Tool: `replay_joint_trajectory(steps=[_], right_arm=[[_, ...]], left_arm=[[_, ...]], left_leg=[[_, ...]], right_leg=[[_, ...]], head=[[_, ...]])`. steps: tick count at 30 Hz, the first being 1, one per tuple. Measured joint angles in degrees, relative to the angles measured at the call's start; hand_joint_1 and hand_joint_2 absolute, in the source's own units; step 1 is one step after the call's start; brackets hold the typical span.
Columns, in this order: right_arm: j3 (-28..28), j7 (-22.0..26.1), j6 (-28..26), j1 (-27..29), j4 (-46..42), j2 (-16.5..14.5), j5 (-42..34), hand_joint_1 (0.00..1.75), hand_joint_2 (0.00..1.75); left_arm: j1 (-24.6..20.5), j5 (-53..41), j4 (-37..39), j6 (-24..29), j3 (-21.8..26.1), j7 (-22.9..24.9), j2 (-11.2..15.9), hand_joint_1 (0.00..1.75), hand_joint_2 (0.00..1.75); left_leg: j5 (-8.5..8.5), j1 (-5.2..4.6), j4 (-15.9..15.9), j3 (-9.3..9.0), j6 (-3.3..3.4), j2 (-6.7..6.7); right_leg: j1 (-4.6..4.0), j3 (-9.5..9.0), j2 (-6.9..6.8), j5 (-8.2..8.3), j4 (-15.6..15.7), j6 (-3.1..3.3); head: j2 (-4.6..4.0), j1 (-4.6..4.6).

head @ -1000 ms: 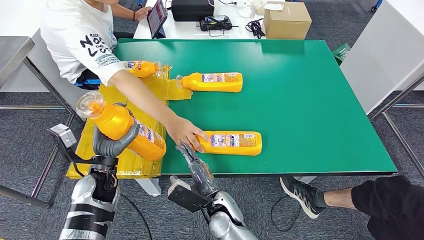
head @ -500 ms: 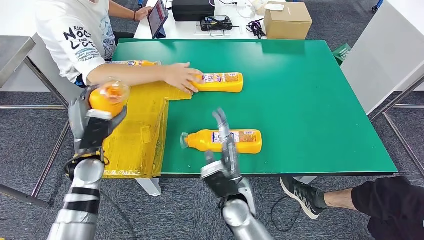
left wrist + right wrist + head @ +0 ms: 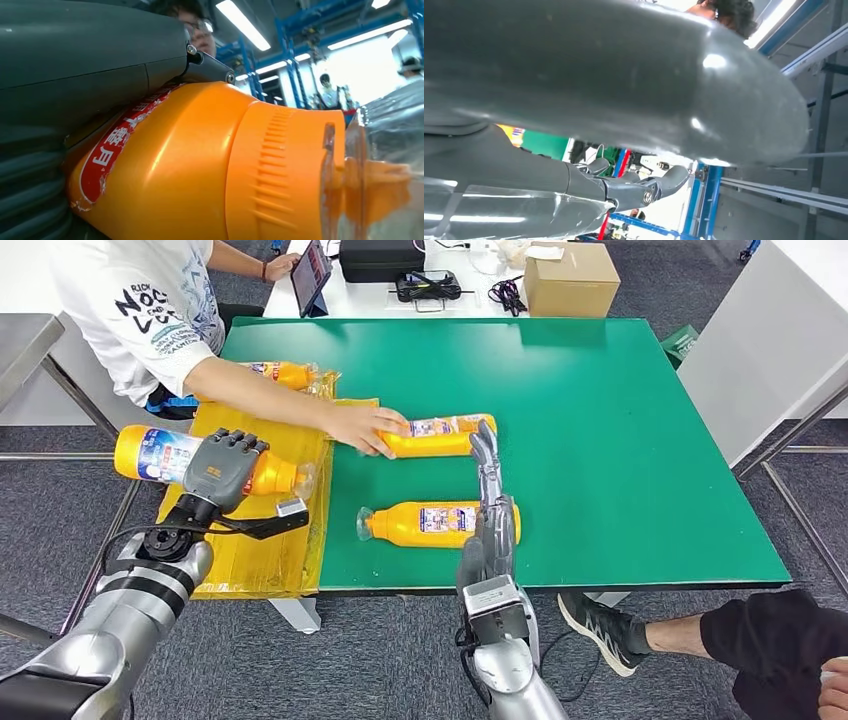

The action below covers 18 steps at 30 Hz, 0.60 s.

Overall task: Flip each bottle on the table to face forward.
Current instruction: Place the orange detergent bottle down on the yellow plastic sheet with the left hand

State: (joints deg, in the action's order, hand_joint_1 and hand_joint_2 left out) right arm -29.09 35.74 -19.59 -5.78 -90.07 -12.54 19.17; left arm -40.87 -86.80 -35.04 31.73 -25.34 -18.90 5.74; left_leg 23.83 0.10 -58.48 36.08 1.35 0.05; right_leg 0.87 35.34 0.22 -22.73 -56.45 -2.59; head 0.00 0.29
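My left hand [image 3: 225,466] grips an orange bottle [image 3: 158,455] level in the air beside the table's left edge, with its clear cap pointing toward the table. In the left wrist view the same bottle [image 3: 200,165] and its cap [image 3: 380,170] sit close against the hand's grey cover [image 3: 75,60]. A second orange bottle [image 3: 430,523] lies on the green table [image 3: 640,460] near the front edge, cap to the left. My right hand [image 3: 490,508] stands edge-on over its base end with straight fingers [image 3: 624,187], holding nothing. A person's hand [image 3: 362,428] rests on a third bottle [image 3: 445,435] farther back.
A flat, yellow-taped board lies at the table's left side, with another bottle [image 3: 280,373] lying at its far end. Behind the green table a white table carries a cardboard box [image 3: 572,280] and a tablet [image 3: 312,270]. Someone's shoe [image 3: 600,618] is on the floor at the front right.
My left hand has turned its bottle from cap-up to lying level. My right hand has moved right and forward, over the near bottle's base end. The person's hand stays on the far bottle.
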Motion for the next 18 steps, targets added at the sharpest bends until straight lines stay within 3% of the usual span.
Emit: replay_joint_trajectory(steps=[7,18], right_arm=[[0.0,0.0,0.6,0.2,-0.4,0.1,0.0,0.0,0.0],[-0.9,-1.3,2.3,0.3,-0.3,0.1,0.5,0.0,0.0]], left_arm=[[-1.0,0.4,3.4,-1.8,-1.3,0.1,0.9,1.75,1.75],[-1.4,10.7,7.0,-15.2,1.1,-4.6,0.8,1.75,1.75]], left_leg=[[0.0,-0.02,0.0,0.01,0.0,-0.01],[0.0,0.0,0.0,0.01,-0.01,-0.01]], right_leg=[[0.03,-0.02,0.0,0.01,0.0,-0.01],[-0.01,-0.01,-0.01,0.01,0.0,-0.01]], head=[[0.0,0.0],[0.0,-0.02]])
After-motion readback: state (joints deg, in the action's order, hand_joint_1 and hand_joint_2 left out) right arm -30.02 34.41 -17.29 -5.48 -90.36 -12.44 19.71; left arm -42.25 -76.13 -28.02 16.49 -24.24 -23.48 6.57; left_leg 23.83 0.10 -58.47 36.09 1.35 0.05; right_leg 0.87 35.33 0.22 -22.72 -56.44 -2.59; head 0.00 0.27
